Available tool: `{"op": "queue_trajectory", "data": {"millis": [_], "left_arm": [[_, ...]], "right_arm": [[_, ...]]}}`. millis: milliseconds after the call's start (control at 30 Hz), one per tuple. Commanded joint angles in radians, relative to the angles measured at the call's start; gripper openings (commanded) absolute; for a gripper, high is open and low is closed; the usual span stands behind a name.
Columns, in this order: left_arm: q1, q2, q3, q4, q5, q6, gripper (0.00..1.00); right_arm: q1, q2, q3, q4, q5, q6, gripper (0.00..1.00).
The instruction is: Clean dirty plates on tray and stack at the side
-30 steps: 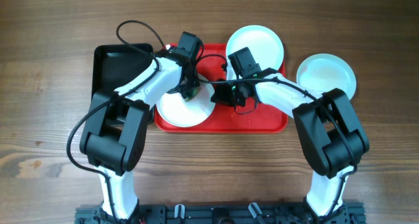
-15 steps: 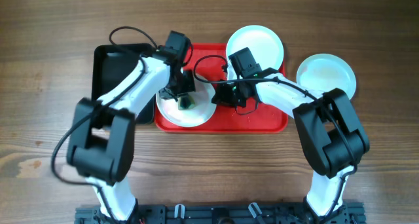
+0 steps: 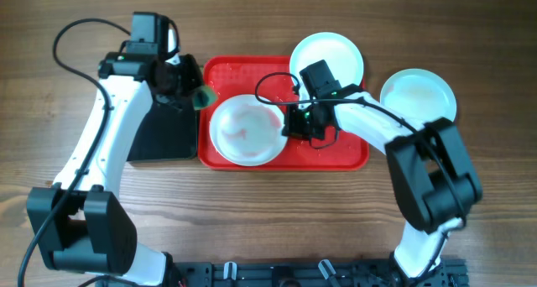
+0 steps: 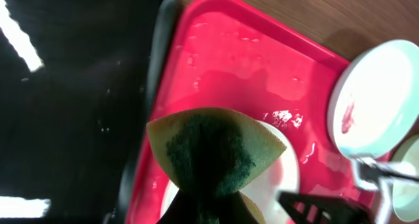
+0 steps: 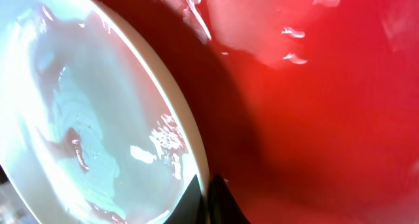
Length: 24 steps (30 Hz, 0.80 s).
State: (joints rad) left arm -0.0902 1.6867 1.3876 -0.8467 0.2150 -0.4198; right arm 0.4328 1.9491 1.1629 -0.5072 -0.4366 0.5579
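The red tray [image 3: 336, 148] holds a white plate [image 3: 243, 132] streaked with reddish-brown smear. My right gripper [image 3: 292, 123] is shut on that plate's right rim; in the right wrist view the fingers [image 5: 208, 194] pinch the rim of the plate [image 5: 85, 119]. My left gripper [image 3: 190, 91] is shut on a green and yellow sponge [image 3: 202, 96], held over the tray's left edge. In the left wrist view the sponge [image 4: 209, 152] hangs above the tray [image 4: 222, 67]. One aqua plate [image 3: 329, 59] overlaps the tray's far right rim, and another [image 3: 418, 96] lies on the table to the right.
A black tray [image 3: 159, 127] lies against the red tray's left side, under my left arm. The aqua plate at the tray's far rim shows a red smear in the left wrist view [image 4: 373, 99]. A cable loops over the tray by my right wrist.
My left gripper lifted the sponge off the white plate and swung left to the tray's left edge. The plate's smear is spread thinner. My right gripper keeps hold of the rim.
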Motion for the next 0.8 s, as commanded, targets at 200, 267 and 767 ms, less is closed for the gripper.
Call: {"op": "queue_trajectory", "data": {"millis": [200,267,767], "left_arm": [[0.024,-0.005,0.013,0.000,-0.003,0.020,0.04],[0.022,-0.005,0.013,0.000,-0.003,0.020,0.04],[0.022,-0.005,-0.011,-0.003,-0.003,0.019,0.04]], "right_arm": [[-0.004,-0.344,0.016,-0.206,0.470,-0.087,0.04],[-0.004,-0.376,0.016,-0.226,0.533,-0.088,0.04],[0.098,-0.435,0.056,-0.321,0.882,-0.140,0.04]]}}
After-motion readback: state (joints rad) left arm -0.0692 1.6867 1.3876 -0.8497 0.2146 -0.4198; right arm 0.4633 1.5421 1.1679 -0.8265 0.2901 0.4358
